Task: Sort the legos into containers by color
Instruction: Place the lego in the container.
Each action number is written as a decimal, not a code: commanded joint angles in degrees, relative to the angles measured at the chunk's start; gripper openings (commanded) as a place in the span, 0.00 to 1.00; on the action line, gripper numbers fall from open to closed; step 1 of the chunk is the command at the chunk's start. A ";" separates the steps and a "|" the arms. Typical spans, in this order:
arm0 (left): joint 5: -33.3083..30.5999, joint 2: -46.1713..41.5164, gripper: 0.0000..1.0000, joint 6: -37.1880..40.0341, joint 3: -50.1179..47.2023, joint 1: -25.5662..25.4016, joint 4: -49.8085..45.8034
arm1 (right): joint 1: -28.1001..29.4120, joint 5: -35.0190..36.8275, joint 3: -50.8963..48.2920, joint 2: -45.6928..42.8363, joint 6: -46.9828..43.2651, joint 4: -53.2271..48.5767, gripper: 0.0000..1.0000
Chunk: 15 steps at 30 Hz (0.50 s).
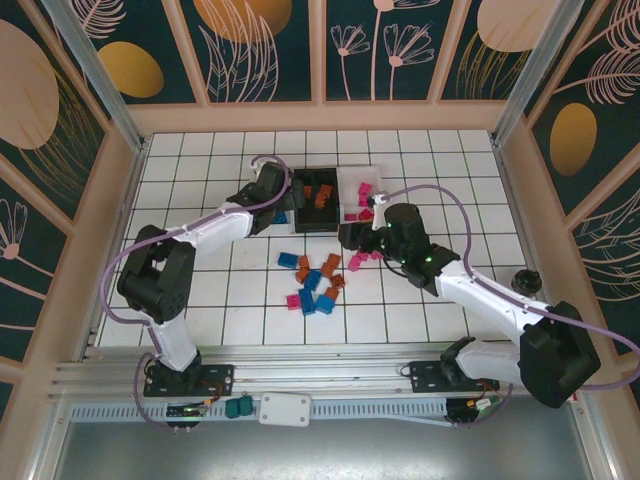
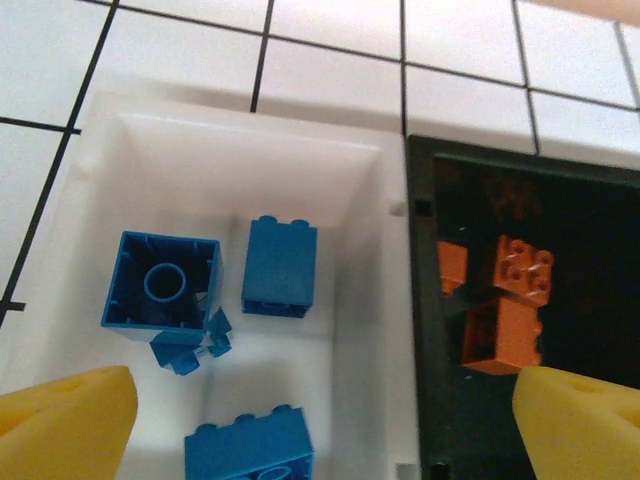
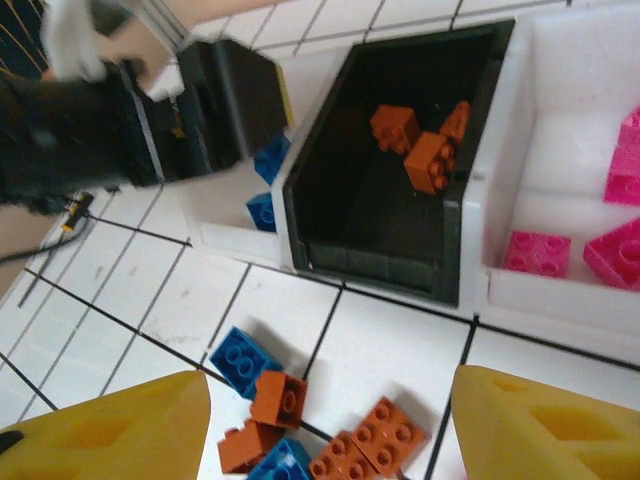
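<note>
Hanging spread and empty over the white tray [image 2: 250, 130] holding blue legos [image 2: 280, 265], left claw [image 2: 325, 425] should rise straight up before swinging away; right claw [image 3: 325, 430], also spread, hovers above the loose pile [image 1: 315, 280] on the counter [image 1: 200, 300].

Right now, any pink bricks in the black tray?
No, the black tray holds only orange-brown bricks.
</note>
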 commanded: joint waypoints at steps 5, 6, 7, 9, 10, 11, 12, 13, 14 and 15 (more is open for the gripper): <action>7.75 -17.22 0.99 -4.01 -6.22 -0.10 5.09 | -0.86 4.01 -5.59 -1.76 2.44 -3.55 0.66; 8.81 -19.51 0.99 -4.89 -8.42 -0.10 6.03 | -1.52 4.52 -6.44 -1.61 2.97 -3.75 0.65; 9.56 -21.36 0.99 -5.82 -10.78 -0.10 7.15 | -2.27 4.86 -7.14 -1.53 3.47 -3.74 0.65; 10.83 -25.33 0.99 -7.50 -16.42 -0.10 8.99 | -3.90 4.51 -8.69 -1.19 4.42 -3.52 0.63; 11.13 -26.83 0.99 -8.11 -18.56 -0.10 9.37 | -3.98 4.31 -9.21 -1.06 4.59 -3.27 0.63; 11.45 -28.46 0.99 -8.86 -20.93 -0.10 9.80 | -4.03 4.16 -9.74 -0.81 5.05 -3.17 0.63; 11.52 -30.07 0.99 -9.57 -23.37 -0.10 10.04 | -3.93 3.63 -10.17 -0.41 5.77 -2.91 0.63; 11.46 -31.52 0.99 -10.26 -25.43 -0.10 10.34 | -3.80 3.68 -10.59 -0.27 6.60 -2.49 0.63; 11.41 -33.28 0.99 -10.82 -27.89 -0.10 10.92 | -3.70 4.24 -11.34 -0.24 8.04 -1.94 0.63; 11.49 -34.71 0.99 -11.28 -30.05 -0.10 11.55 | -3.66 4.95 -12.19 -0.62 9.20 -1.33 0.63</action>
